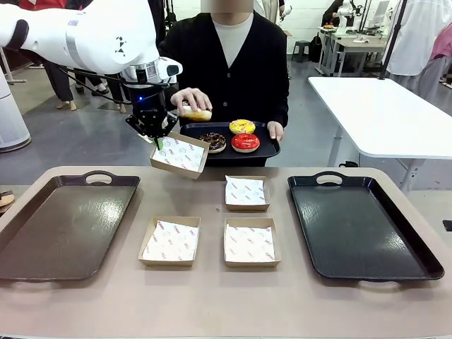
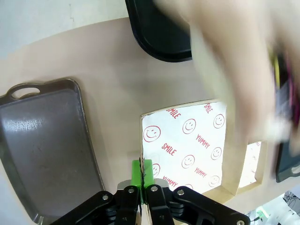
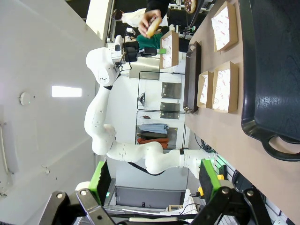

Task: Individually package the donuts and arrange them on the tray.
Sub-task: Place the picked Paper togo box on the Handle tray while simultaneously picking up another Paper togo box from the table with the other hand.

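My left gripper (image 1: 158,140) is shut on the left edge of a paper-lined cardboard box (image 1: 179,154) and holds it tilted in the air towards the person. In the left wrist view the green pads (image 2: 136,174) pinch the rim of this box (image 2: 187,145). A person's hand (image 1: 185,99) holds a pale tan donut (image 1: 196,114) just above the box. The other hand holds a small black tray (image 1: 268,150) with a sprinkled dark donut (image 1: 212,140), a yellow donut (image 1: 242,126) and a red donut (image 1: 245,142). My right gripper (image 3: 154,180) stands open, off the table's side.
Three lined boxes (image 1: 246,192) (image 1: 170,241) (image 1: 251,241) lie mid-table. A brown tray (image 1: 63,222) sits at the left and a black tray (image 1: 360,226) at the right. A blurred hand (image 2: 234,70) crosses the left wrist view.
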`<action>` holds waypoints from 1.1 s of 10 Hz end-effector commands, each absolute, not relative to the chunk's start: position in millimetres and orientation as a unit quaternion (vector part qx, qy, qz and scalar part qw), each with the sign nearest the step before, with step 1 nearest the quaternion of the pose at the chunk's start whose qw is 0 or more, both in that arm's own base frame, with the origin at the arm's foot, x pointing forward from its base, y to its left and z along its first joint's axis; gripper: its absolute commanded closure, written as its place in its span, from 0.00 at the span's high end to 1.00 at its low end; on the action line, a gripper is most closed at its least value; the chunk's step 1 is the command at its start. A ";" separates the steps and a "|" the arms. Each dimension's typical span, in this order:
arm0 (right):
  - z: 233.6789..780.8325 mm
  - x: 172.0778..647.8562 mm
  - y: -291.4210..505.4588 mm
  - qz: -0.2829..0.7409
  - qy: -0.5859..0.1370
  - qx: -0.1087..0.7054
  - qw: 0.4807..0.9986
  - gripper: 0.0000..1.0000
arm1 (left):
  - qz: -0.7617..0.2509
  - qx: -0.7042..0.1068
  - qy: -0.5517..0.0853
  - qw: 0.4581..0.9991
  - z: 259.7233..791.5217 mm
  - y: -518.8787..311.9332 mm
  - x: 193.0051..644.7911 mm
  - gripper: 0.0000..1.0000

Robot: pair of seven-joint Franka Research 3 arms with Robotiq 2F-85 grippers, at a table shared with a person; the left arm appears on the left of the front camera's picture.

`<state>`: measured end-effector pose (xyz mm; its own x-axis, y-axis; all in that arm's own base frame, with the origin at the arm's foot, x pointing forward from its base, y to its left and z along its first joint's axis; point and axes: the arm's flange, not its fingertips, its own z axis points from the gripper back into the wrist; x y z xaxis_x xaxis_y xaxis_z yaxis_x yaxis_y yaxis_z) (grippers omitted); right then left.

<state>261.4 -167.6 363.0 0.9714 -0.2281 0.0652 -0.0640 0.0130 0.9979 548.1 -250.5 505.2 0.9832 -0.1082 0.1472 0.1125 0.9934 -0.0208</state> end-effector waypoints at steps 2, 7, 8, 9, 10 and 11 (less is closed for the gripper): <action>362.9 260.5 -166.7 -0.055 -0.108 0.705 0.698 1.00 | -0.058 -0.014 -0.074 0.995 505.9 -248.6 548.7 0.00; 362.9 260.5 -166.7 -0.055 -0.108 0.705 0.698 1.00 | -0.058 -0.014 -0.074 0.995 505.9 -248.6 548.7 0.00; 362.9 260.5 -166.7 -0.055 -0.108 0.705 0.698 1.00 | -0.058 -0.014 -0.074 0.995 505.9 -248.6 548.7 0.00; 362.9 260.5 -166.7 -0.055 -0.108 0.705 0.698 1.00 | -0.058 -0.014 -0.074 0.995 505.9 -248.6 548.7 0.00; 362.9 260.5 -166.7 -0.055 -0.108 0.705 0.698 1.00 | -0.058 -0.014 -0.074 0.995 505.9 -248.6 548.7 0.00; 362.9 260.5 -166.7 -0.055 -0.108 0.705 0.698 1.00 | -0.058 -0.014 -0.074 0.995 505.9 -248.6 548.7 0.00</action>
<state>261.4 -167.6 363.0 0.9715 -0.2281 0.0652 -0.0640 0.0131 0.9979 548.1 -250.3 504.9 0.9833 -0.1082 0.1463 0.1123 0.9935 -0.0206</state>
